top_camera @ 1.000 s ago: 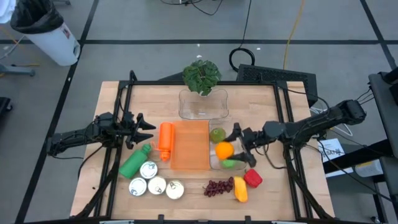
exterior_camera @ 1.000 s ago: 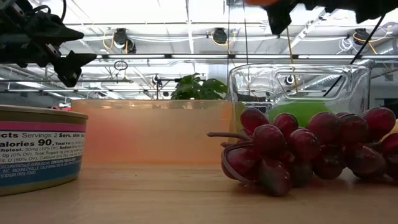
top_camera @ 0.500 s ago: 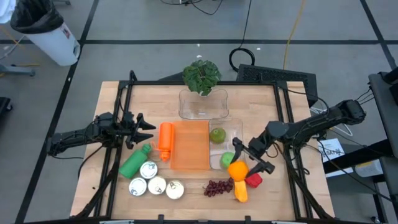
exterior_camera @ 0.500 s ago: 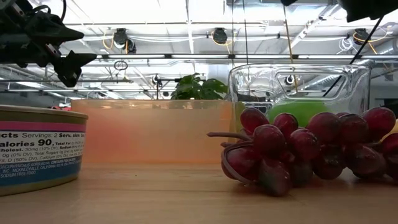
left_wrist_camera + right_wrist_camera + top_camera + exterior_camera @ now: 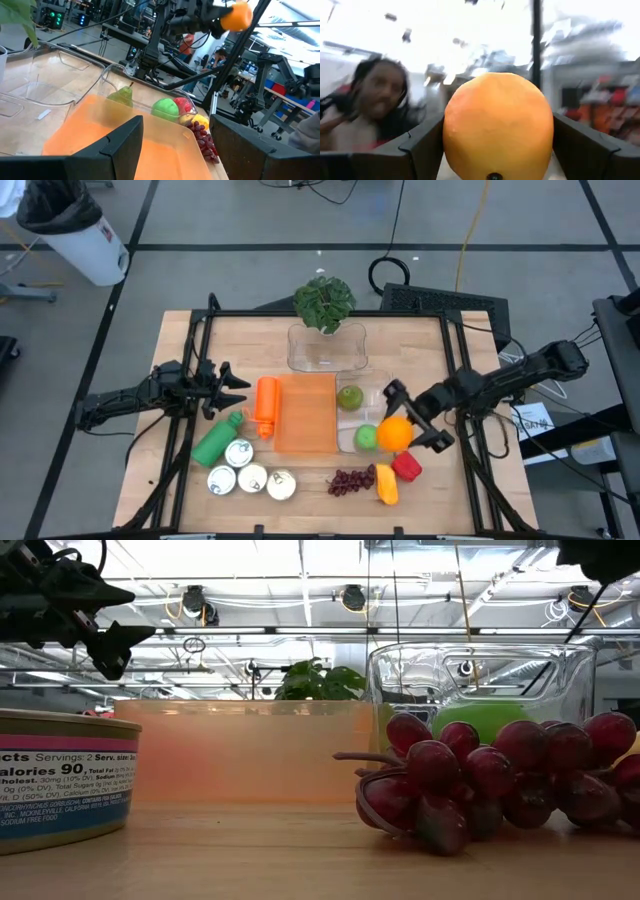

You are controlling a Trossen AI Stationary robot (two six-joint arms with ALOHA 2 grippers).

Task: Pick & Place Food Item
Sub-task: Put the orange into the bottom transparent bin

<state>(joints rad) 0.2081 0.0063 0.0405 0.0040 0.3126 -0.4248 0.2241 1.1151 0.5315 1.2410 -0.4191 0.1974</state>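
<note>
My right gripper (image 5: 405,423) is shut on an orange (image 5: 395,432), held high over the right end of a clear tub (image 5: 362,418) that holds a pear (image 5: 349,396) and a green apple (image 5: 366,437). The orange fills the right wrist view (image 5: 497,125) and shows high up in the left wrist view (image 5: 235,16). My left gripper (image 5: 235,388) is open and empty above the table's left part, beside an orange bottle (image 5: 265,405). It also shows in the low view (image 5: 100,630). My right gripper pinches the orange between its two fingers (image 5: 420,145), one on each opposite side (image 5: 451,130). The fingers come roughly level from the table's right side. The orange is lifted clear of the tub and the table.
An orange see-through tub stands mid-table, with a second clear tub (image 5: 327,347) and a plant (image 5: 324,302) behind it. Grapes (image 5: 350,480), a yellow pepper (image 5: 386,485) and a red pepper (image 5: 406,467) lie near front. A green bottle (image 5: 217,440) and four cans (image 5: 250,475) lie front left.
My right gripper has lifted the orange from above the clear tub, upward and toward the table's right edge: first toward the near edge over the peppers, then a little back. The orange has risen out of the low view. The green apple beneath now shows.
</note>
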